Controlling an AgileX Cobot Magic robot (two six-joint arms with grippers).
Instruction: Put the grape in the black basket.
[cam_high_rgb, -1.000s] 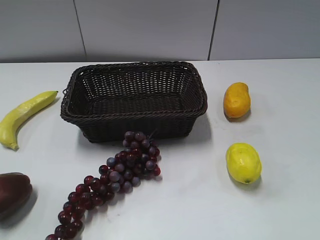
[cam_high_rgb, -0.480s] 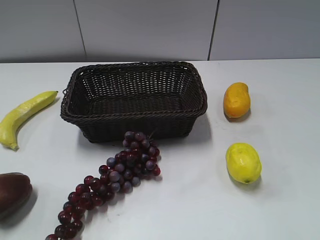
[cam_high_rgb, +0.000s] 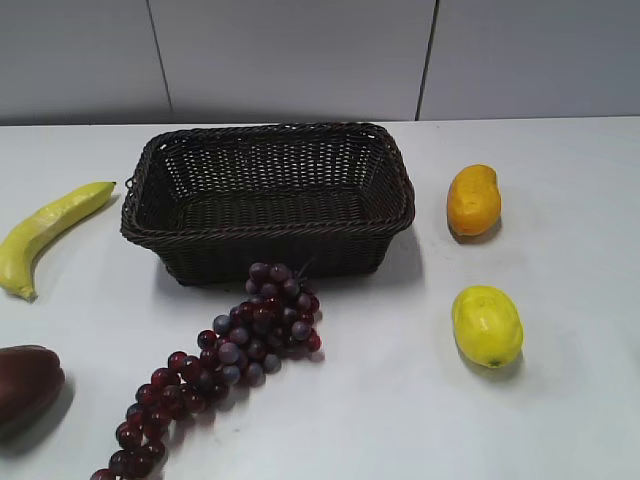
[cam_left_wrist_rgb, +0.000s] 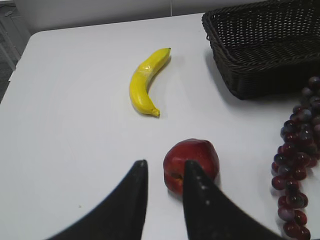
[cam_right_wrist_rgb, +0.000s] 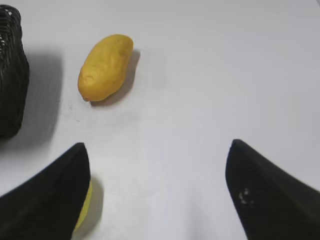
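1. The left gripper (cam_left_wrist_rgb: 162, 172) hangs above the table with its fingers a narrow gap apart, holding nothing; a dark red fruit (cam_left_wrist_rgb: 191, 164) lies just beyond its tips.
2. The right gripper (cam_right_wrist_rgb: 157, 165) is spread wide and empty, away from the basket's right side.
3. The grape (cam_high_rgb: 222, 358) bunch lies on the table, its top end just in front of the black basket (cam_high_rgb: 268, 232), trailing away to the front left.
4. Nothing looks done yet: the basket is empty, and grasping, lifting and placing all remain.
5. Left of the basket lies a banana (cam_high_rgb: 48, 231); right of it, a mango (cam_high_rgb: 473, 200) and a lemon (cam_high_rgb: 487, 325).
6. The table (cam_high_rgb: 560, 420) is plain white, with a pale panelled wall (cam_high_rgb: 300, 60) behind the basket.
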